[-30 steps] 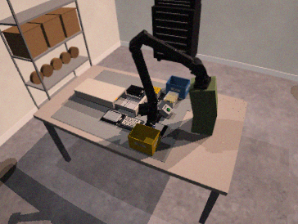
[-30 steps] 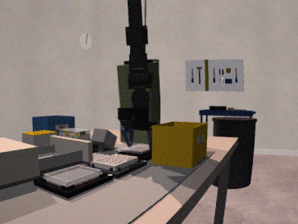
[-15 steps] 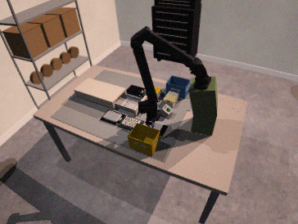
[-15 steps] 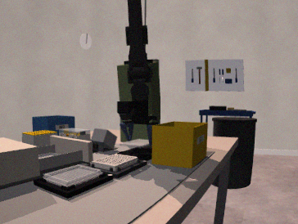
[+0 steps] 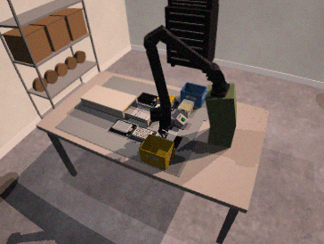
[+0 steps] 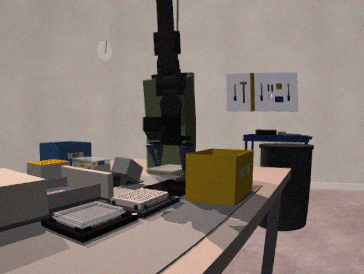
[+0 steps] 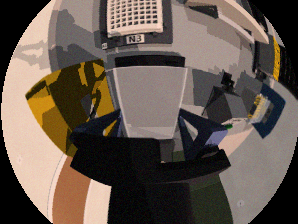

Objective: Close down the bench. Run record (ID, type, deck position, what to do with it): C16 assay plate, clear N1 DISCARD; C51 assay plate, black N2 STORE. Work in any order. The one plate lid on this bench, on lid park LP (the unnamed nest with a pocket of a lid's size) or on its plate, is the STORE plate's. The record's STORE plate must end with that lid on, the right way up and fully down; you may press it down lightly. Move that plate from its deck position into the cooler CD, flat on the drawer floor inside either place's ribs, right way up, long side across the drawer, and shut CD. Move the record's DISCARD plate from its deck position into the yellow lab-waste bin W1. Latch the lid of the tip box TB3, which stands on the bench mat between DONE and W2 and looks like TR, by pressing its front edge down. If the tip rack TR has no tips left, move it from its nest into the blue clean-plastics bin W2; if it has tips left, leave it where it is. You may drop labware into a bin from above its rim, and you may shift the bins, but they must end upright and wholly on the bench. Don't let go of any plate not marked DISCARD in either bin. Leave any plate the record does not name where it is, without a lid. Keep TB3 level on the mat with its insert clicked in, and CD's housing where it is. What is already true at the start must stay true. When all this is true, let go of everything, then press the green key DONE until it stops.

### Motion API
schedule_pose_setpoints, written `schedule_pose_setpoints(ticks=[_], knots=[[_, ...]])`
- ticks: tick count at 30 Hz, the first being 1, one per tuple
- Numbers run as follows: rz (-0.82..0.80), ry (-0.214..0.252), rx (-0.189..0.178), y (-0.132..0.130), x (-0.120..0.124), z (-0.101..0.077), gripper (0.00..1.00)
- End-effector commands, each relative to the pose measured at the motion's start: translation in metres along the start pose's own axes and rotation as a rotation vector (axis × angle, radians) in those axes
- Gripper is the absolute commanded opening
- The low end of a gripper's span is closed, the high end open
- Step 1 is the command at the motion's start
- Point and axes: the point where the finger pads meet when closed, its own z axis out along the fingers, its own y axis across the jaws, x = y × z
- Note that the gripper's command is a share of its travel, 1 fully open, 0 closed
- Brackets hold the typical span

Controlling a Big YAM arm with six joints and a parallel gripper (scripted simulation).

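My gripper (image 5: 166, 134) is shut on a flat smooth grey piece that looks like the plate lid (image 7: 148, 99). It holds the lid level, a little above an empty black nest (image 6: 170, 187) beside the yellow bin W1 (image 5: 156, 151). In the exterior view the lid (image 6: 166, 170) hangs just under the fingers (image 6: 165, 161). The black plate (image 5: 147, 98) sits in a back nest without a lid. A clear plate (image 6: 87, 214) lies in the front left nest. A white welled plate (image 7: 135, 4) sits in nest N3, next to the empty nest.
The long white cooler CD (image 5: 108, 101) stands at the back left, its drawer open. The blue bin W2 (image 5: 193, 93) is at the back, with a yellow-topped tip box (image 5: 186, 106) and the green key DONE (image 5: 181, 118) before it. A tall green block (image 5: 221, 115) stands to the right.
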Motion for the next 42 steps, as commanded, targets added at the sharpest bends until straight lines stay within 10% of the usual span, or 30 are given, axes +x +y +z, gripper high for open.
schedule_pose_setpoints(ticks=[1,42], knots=[[-0.008,-0.001,0.001,0.004,0.003,-0.009,0.00],[-0.008,-0.005,-0.002,0.005,0.002,-0.058,0.00]])
